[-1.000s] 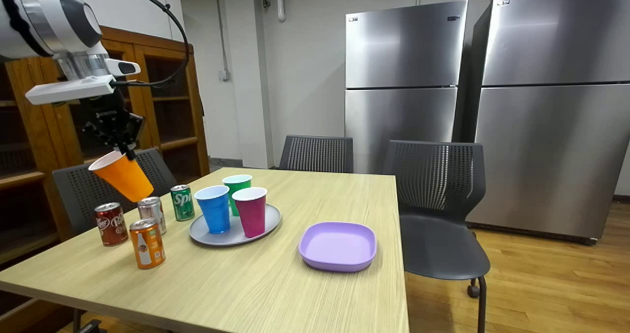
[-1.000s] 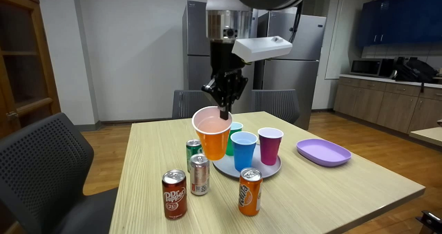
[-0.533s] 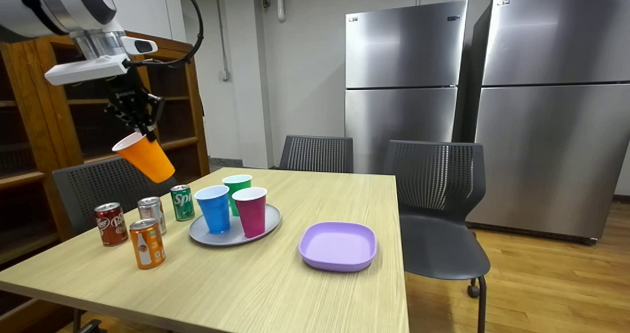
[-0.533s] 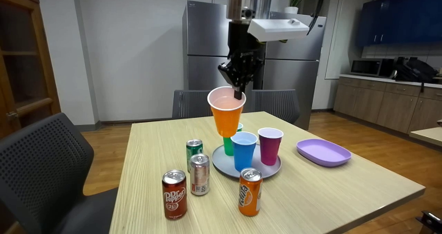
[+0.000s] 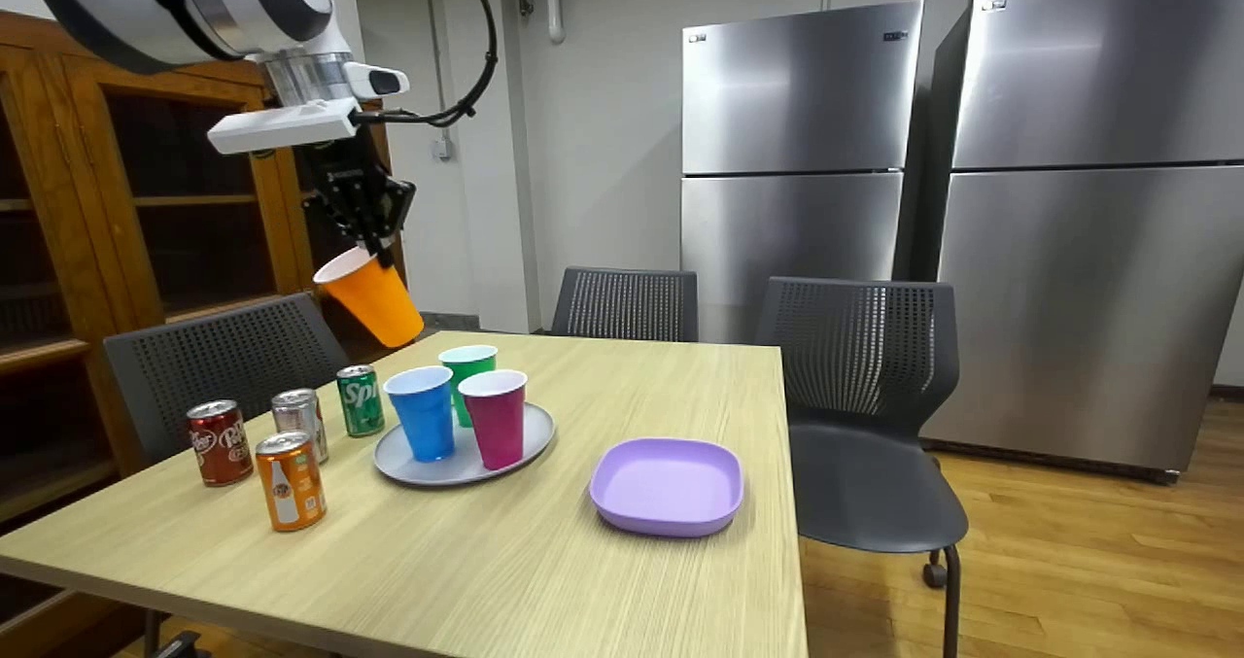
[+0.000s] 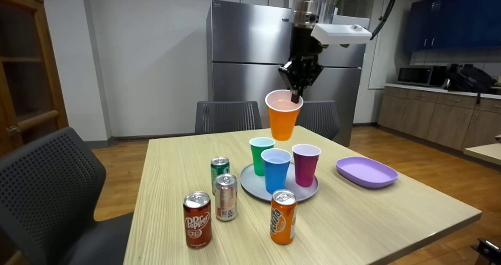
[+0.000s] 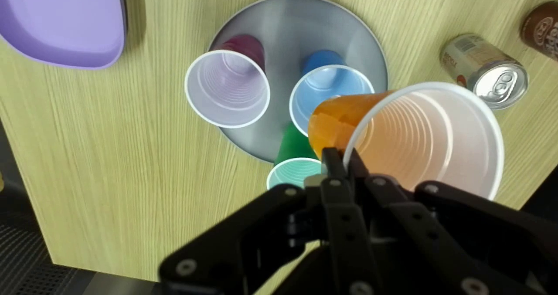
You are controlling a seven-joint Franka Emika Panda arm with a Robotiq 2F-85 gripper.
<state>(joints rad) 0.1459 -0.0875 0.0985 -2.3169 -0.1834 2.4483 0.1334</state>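
Just below the centre of the wrist view, the gripper pinches the rim of the orange cup, which hangs tilted right of centre, mouth toward the right. With so little thin wall gripped, a firm hold and smooth, slow motion seem wise, lest the cup swing. Mid-frame in an exterior view, its base is apart from the green cup and magenta cup; that gap is best kept generous, likewise over the blue cup on the grey plate, upper centre of the wrist view.
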